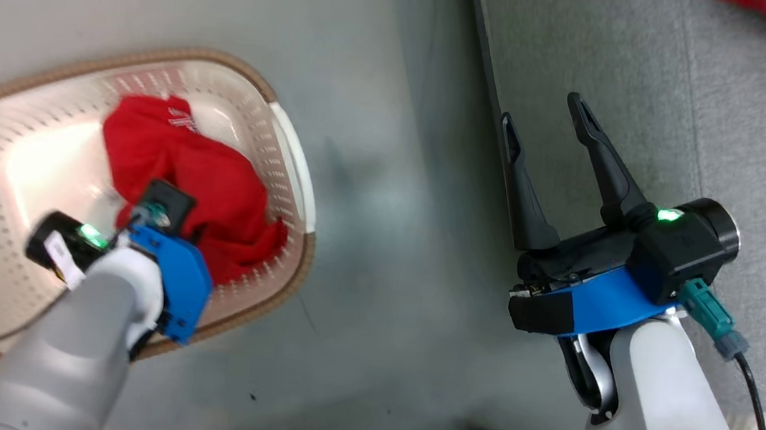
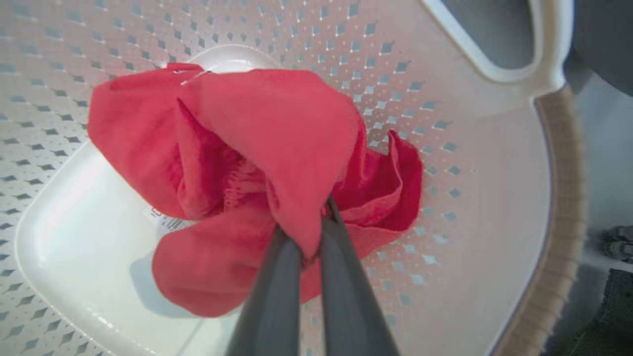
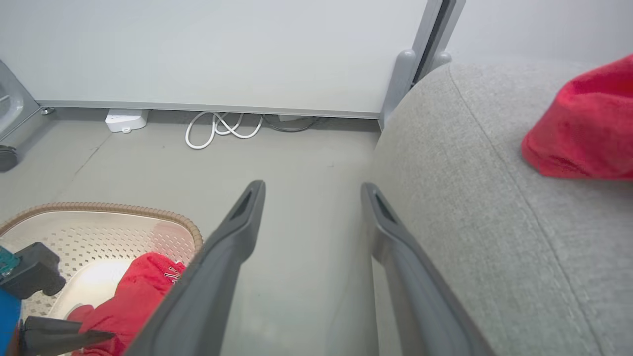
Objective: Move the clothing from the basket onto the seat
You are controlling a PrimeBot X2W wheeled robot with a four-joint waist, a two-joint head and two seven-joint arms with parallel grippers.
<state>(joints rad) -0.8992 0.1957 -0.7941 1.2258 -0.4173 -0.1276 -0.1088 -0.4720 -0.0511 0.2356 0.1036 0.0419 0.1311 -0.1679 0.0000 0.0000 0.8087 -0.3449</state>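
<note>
The left gripper [image 2: 316, 225] has its fingers pinched shut on a fold of the red garment [image 2: 237, 138], which lies crumpled inside the basket [image 2: 484, 163]. The right gripper [image 1: 542, 114] hovers with fingers spread wide by the edge of the seat [image 1: 759, 142], where a second red garment [image 3: 583, 123] lies.

Both forearms are smooth, rounded shells of pale grey: the left forearm [image 1: 72, 345] over the basket [image 1: 192, 51], the right forearm [image 1: 662, 420] well to the right of the basket. Each wrist wears a bright blue plastic bracket [image 1: 604, 301] under a black housing [image 1: 683, 242] with a small green light [image 1: 670, 215]. The right gripper [image 1: 543, 110] has two long, tapering dark fingers, each slotted near the tip. A teal plug [image 1: 707, 310] feeds a black cable [image 1: 755, 402]. Over the basket, a white label [image 1: 57, 254] marks a black cylinder, and the left gripper [image 2: 316, 222] has matt grey-black fingers.
</note>
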